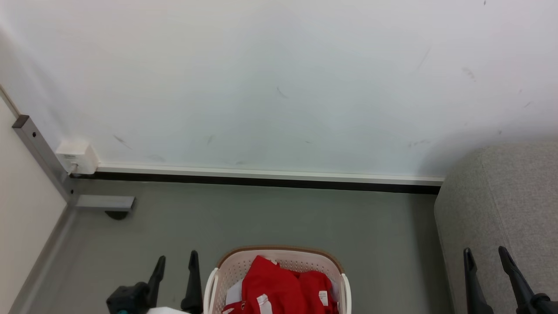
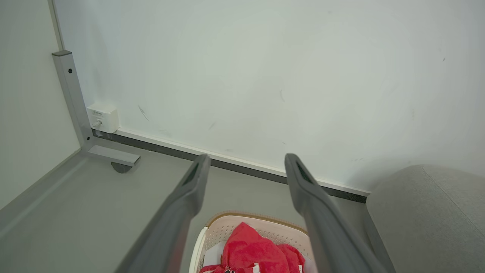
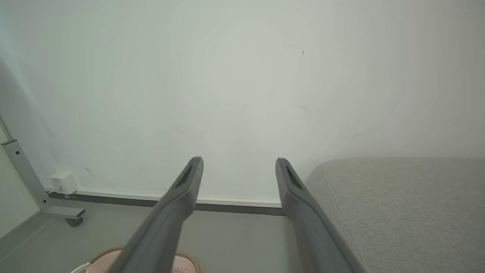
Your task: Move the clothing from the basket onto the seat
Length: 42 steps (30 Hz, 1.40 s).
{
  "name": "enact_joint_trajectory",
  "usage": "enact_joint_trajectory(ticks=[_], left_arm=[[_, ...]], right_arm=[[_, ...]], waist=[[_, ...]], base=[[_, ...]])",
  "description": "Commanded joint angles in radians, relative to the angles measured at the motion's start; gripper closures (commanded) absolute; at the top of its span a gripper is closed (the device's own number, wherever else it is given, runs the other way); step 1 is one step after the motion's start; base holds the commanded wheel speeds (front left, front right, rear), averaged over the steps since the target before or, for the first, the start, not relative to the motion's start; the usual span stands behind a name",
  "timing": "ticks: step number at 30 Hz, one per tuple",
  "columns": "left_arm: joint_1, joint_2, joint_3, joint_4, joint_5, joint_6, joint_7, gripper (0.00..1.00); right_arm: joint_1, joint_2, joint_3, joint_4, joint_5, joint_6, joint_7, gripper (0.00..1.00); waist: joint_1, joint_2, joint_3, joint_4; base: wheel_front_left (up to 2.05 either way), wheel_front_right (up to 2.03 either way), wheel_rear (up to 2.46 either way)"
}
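Red clothing (image 1: 279, 285) with white tags lies heaped in the cream basket (image 1: 237, 261), whose brown rim shows at the bottom middle of the head view. The same clothing (image 2: 257, 250) and basket (image 2: 223, 223) appear low in the left wrist view. The grey seat (image 1: 501, 200) stands at the right, also seen as seat (image 2: 428, 216) and seat (image 3: 401, 204). My left gripper (image 1: 176, 259) hangs open just left of the basket, holding nothing; gripper (image 2: 244, 159). My right gripper (image 1: 486, 253) is open and empty in front of the seat; gripper (image 3: 238, 161).
A white wall with a dark baseboard (image 1: 261, 179) runs behind the basket. A grey metal frame leg with a foot and caster (image 1: 104, 204) stands at the left, beside a white wall box (image 1: 78, 157). Grey floor (image 1: 270, 218) lies between wall and basket.
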Motion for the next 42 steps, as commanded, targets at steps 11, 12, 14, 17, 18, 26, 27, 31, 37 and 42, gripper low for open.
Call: enact_joint_trajectory(ticks=[11,12,14,17,18,26,27,31,37,42], left_arm=[[0.006,0.009,0.0,0.016,0.103,-0.02,-0.028,0.0],[0.006,0.009,0.0,0.018,0.111,-0.022,-0.031,0.0],[0.006,0.01,0.002,0.021,0.127,-0.024,-0.035,0.0],[0.008,0.01,0.005,0.028,0.147,-0.026,-0.039,0.0],[0.009,0.01,0.005,0.03,0.155,-0.026,-0.042,0.0],[0.012,0.01,0.01,0.04,0.177,-0.021,-0.049,0.0],[0.012,0.01,0.012,0.041,0.175,-0.021,-0.049,0.0],[0.012,0.01,0.016,0.046,0.168,-0.022,-0.048,0.0],[0.013,0.009,0.018,0.05,0.165,-0.021,-0.048,0.0],[0.012,0.01,0.019,0.053,0.161,-0.024,-0.048,0.0]], right_arm=[[0.015,0.007,-0.021,0.004,-0.046,-0.002,-0.027,0.0],[0.016,0.008,-0.022,0.005,-0.05,-0.002,-0.03,0.0],[0.019,0.009,-0.023,0.007,-0.062,-0.002,-0.032,0.0],[0.021,0.009,-0.026,0.009,-0.081,-0.002,-0.039,0.0],[0.021,0.009,-0.025,0.01,-0.087,-0.002,-0.041,0.0],[0.025,0.01,-0.025,0.022,-0.079,-0.002,-0.047,0.0],[0.024,0.01,-0.027,0.025,-0.066,-0.002,-0.047,0.0],[0.024,0.01,-0.02,0.037,-0.058,-0.002,-0.047,0.0],[0.022,0.01,-0.018,0.05,-0.048,-0.002,-0.047,0.0],[0.022,0.01,-0.014,0.057,-0.042,-0.002,-0.047,0.0]], waist=[[0.0,0.0,0.003,-0.006],[0.0,0.0,0.003,-0.006],[0.0,0.0,0.003,-0.006],[0.0,0.0,0.003,-0.005],[0.0,0.0,0.002,-0.005],[0.0,0.0,0.002,-0.003],[0.0,0.0,0.002,-0.003],[0.0,0.0,0.002,-0.003],[0.0,0.0,0.002,-0.004],[0.0,0.0,0.003,-0.004]], base=[[0.0,0.0,0.0],[0.0,0.0,0.0],[0.0,0.0,0.0],[0.0,0.0,0.0],[0.0,0.0,0.0],[0.0,0.0,0.0],[0.0,0.0,0.0],[0.0,0.0,0.0],[0.0,0.0,0.0],[0.0,0.0,0.0]])
